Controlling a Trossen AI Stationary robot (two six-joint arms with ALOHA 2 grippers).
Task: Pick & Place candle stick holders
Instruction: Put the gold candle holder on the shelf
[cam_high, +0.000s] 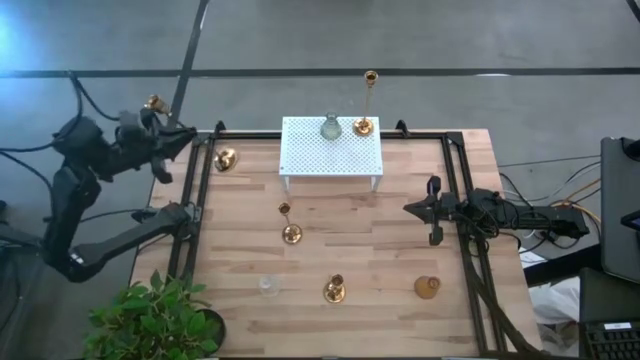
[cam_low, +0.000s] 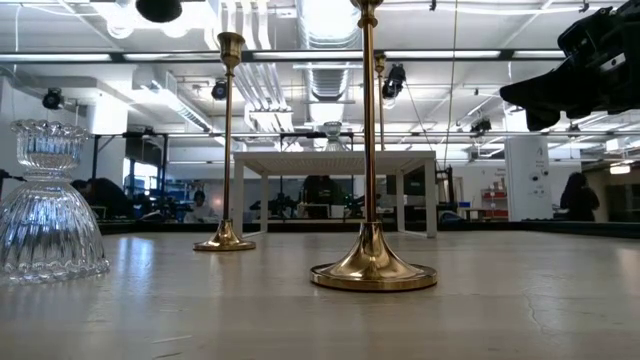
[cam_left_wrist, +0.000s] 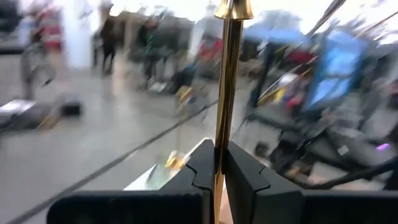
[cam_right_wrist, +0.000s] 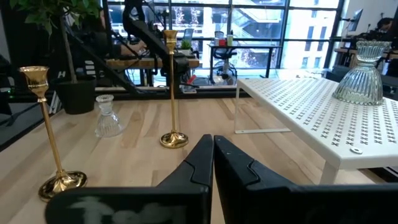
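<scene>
My left gripper (cam_high: 190, 138) (cam_left_wrist: 219, 148) stands by the table's far left corner, shut on a tall brass candle stick holder (cam_left_wrist: 225, 81). My right gripper (cam_high: 410, 209) (cam_right_wrist: 213, 146) waits shut over the table's right side, holding nothing. Another tall brass holder (cam_high: 363, 127) and a clear glass one (cam_high: 331, 127) stand on the white rack (cam_high: 300, 150). On their bases on the table stand two brass holders (cam_high: 290, 232) (cam_high: 334, 291), a squat brass one (cam_high: 427, 287) and a clear glass one (cam_high: 268, 287). My left gripper pinches the holder's thin stem (cam_left_wrist: 218, 163) between its two fingers. The fingers reach in level and lie across the stem. The holder stands about upright, its cup (cam_left_wrist: 233, 9) above the fingers. Its round base (cam_high: 225, 158) is held up over the table's far left corner.
The rack stands at the table's far middle on thin legs. A potted plant (cam_high: 155, 320) sits at the near left corner. Black frame rails (cam_high: 195, 190) run along the table's left and right sides. There is open wood between the rack and the standing holders.
</scene>
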